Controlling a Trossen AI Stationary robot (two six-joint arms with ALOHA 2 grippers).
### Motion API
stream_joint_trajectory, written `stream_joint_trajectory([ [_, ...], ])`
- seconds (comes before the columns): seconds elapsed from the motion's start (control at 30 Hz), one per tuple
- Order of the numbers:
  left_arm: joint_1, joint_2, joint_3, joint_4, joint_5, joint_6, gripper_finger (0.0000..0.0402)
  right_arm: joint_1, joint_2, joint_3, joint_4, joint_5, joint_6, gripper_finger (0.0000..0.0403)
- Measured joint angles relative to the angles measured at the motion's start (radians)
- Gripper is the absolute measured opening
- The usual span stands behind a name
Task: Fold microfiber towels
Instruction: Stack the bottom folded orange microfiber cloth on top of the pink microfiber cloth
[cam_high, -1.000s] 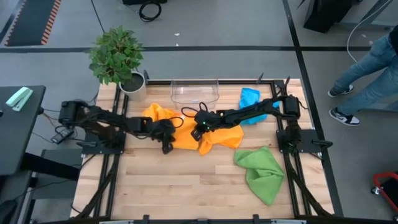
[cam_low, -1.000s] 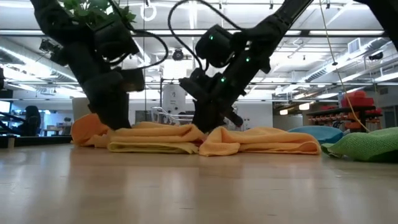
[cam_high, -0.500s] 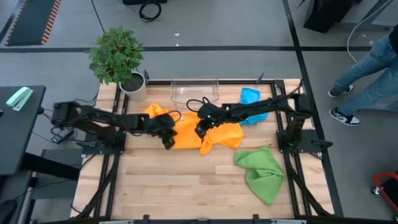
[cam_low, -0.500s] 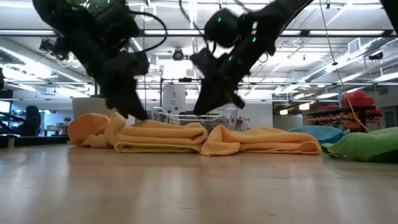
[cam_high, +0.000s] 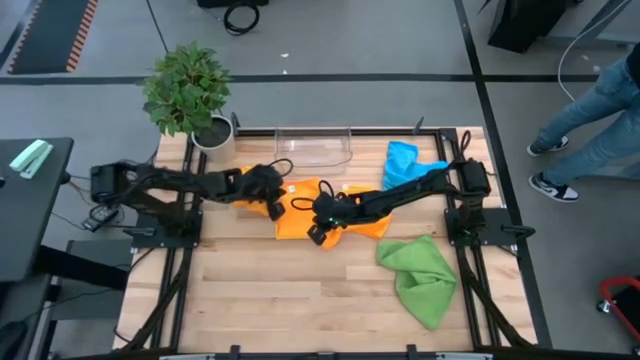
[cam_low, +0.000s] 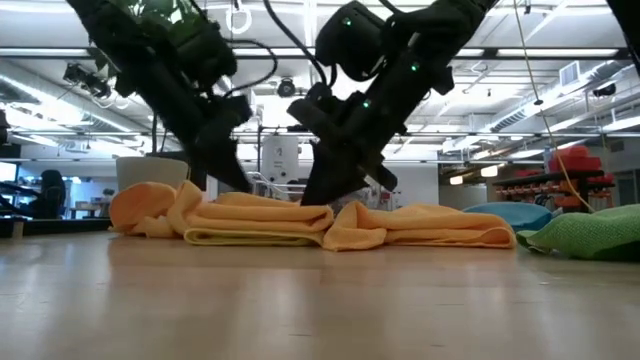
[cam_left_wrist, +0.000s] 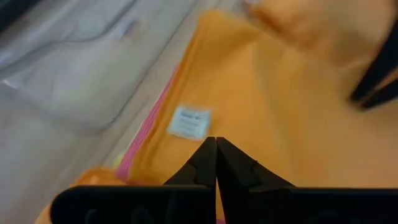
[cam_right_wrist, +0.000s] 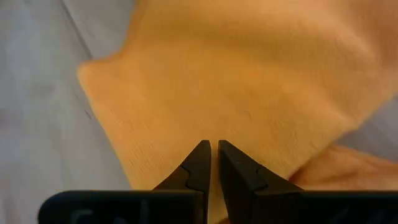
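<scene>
Where both arms cross it, the orange towel (cam_high: 345, 210) is half-hidden.

I work in a robotics lab set in a large open industrial hall. My wooden surface (cam_high: 300, 290) sits in a black metal frame (cam_high: 470, 260) on a grey concrete floor (cam_high: 330, 40) marked with dark tape lines, and a coil of black cable (cam_high: 240, 14) lies on that floor. From table height I see an exposed ceiling with long strip lights (cam_low: 560, 50), pipes and beams, white machinery (cam_low: 279, 160) and red equipment racks (cam_low: 580, 165) far behind. A potted plant (cam_high: 188, 92) stands at one corner of my surface, and a person's legs in jeans (cam_high: 600, 100) show beside the rig.
</scene>
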Motion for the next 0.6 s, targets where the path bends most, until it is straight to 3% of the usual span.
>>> stream_joint_trajectory([
  [0.2,0.081,0.067,0.0,0.006,0.08,0.049,0.0006,0.001,0.029,0.002,-0.002,-0.001,0.019,0.0038],
  [0.6,0.182,0.127,0.001,-0.008,0.077,0.056,0.001,0.003,0.069,0.002,0.013,-0.035,0.024,0.0038],
])
